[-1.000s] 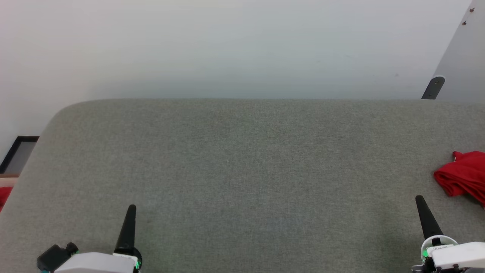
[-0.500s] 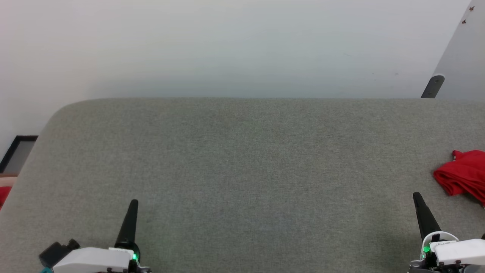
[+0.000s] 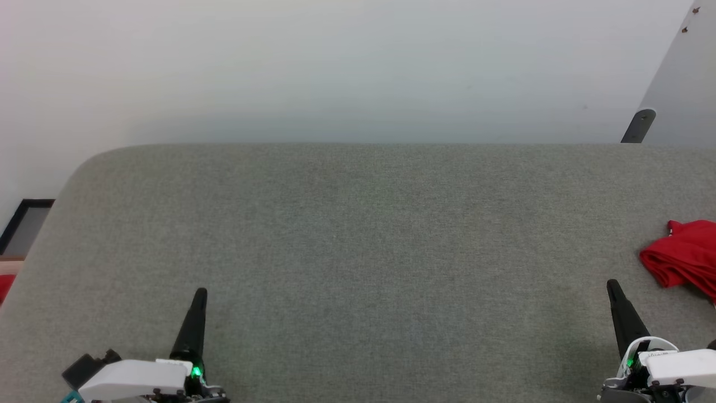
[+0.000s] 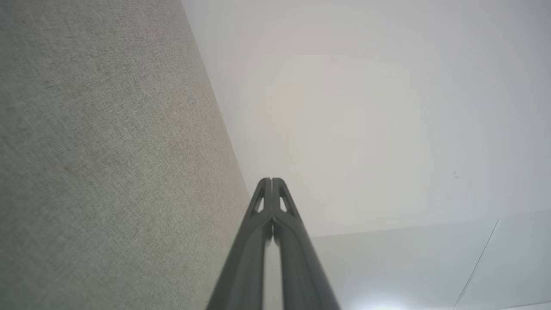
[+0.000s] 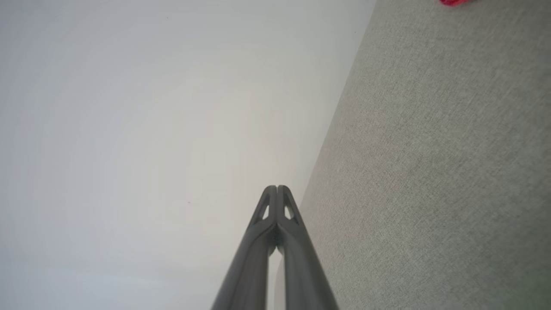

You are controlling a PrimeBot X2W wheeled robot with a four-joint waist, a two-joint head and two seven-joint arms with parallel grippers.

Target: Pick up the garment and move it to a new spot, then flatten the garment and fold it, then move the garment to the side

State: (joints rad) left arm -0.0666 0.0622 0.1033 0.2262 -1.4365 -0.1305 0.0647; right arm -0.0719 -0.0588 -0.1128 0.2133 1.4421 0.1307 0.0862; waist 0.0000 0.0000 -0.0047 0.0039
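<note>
The garment point(image 3: 685, 258) is a crumpled red heap on the grey padded surface point(image 3: 358, 235), at the right edge of the head view and cut off by the frame. In the right wrist view a red sliver of the garment point(image 5: 452, 1) shows at the top edge. My right gripper point(image 3: 611, 284) hovers low over the surface, a short way left of and nearer than the heap, shut with nothing in it. My left gripper point(image 3: 200, 292) is at the lower left, far from the garment, also shut and empty. The wrist views show the left fingers point(image 4: 271, 180) and the right fingers point(image 5: 277, 187) pressed together.
A pale wall point(image 3: 335, 67) rises behind the surface's far edge. A grey panel with a dark bracket point(image 3: 639, 126) stands at the back right. Past the rounded left corner lie a dark-framed object point(image 3: 25, 224) and a small red scrap point(image 3: 3, 285).
Both grippers have crept forward over the surface, their tips a little higher in the head view and slightly closer together. The garment has not moved.
</note>
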